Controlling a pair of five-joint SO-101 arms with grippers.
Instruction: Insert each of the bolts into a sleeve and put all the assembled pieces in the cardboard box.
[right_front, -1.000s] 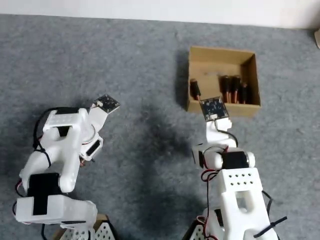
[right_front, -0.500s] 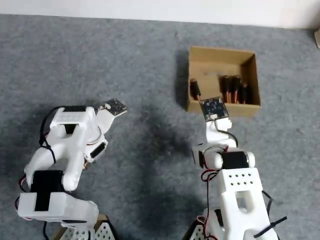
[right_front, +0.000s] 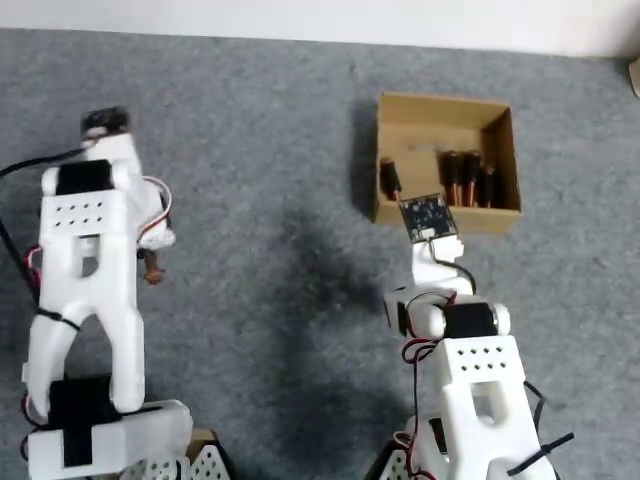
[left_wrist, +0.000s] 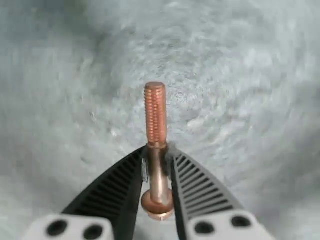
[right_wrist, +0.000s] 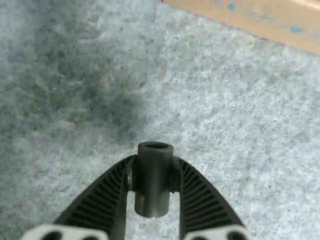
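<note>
Left pincer (left_wrist: 156, 150) is clamping shut on a copper bolt (left_wrist: 155, 120), gripping the shank just above the head, so the threaded end is sticking out past the fingertips along the pincer's own line. Right pincer (right_wrist: 153, 164) is squeezing a dark sleeve (right_wrist: 152, 177), which is also lying lengthwise along the pincer with its open bore facing outward, away from the wrist. Over the grey worktop (right_front: 280, 130) the two arms are sitting well apart. The left arm (right_front: 85, 230) is stretching up the left side, and the right arm (right_front: 470, 370) is hanging just short of the cardboard box (right_front: 440, 100). So the sleeve is lying off to the bolt-holder's right, near the box's front wall. Judging by this, mating is calling for both long axes to line up, thread tip facing bore mouth, with the pincers meeting between the arms. Several assembled pieces (right_front: 465, 178) are already lying inside the box, and the right arm is much the nearer one for the drop-off.
</note>
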